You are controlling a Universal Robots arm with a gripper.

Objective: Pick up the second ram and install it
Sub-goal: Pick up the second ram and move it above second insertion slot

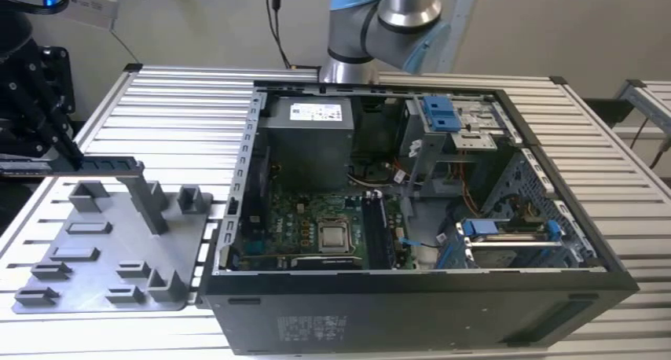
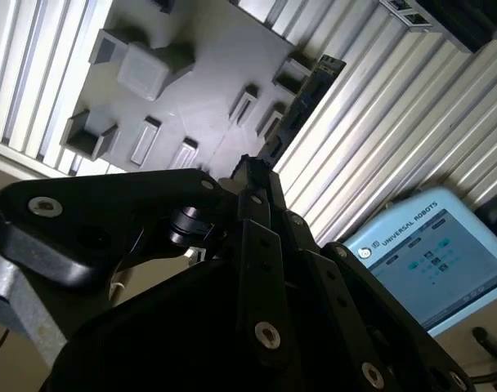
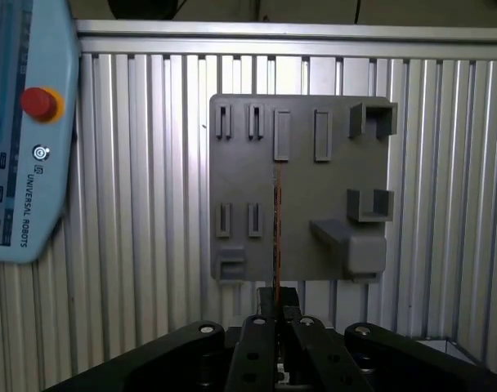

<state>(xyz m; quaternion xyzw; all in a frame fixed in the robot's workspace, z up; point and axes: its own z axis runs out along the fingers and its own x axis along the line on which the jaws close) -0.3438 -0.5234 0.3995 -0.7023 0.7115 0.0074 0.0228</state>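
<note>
Pincer (image 1: 65,157) is at the far left of the exterior view, closed on the middle of the second ram (image 1: 105,165). The stick is held level above the gray tray (image 1: 105,246) on the slatted tabletop (image 1: 178,101). In the first wrist view the second ram (image 3: 277,220) projects edge-on from the closed fingertips, over the tray. The open computer case (image 1: 419,321) sits well apart, toward the exterior view's right.

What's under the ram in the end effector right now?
The gray tray, its slots empty, lies below the second ram gripped by the end effector. The ram hides a thin line of tray; the end effector's body hides some table.
</note>
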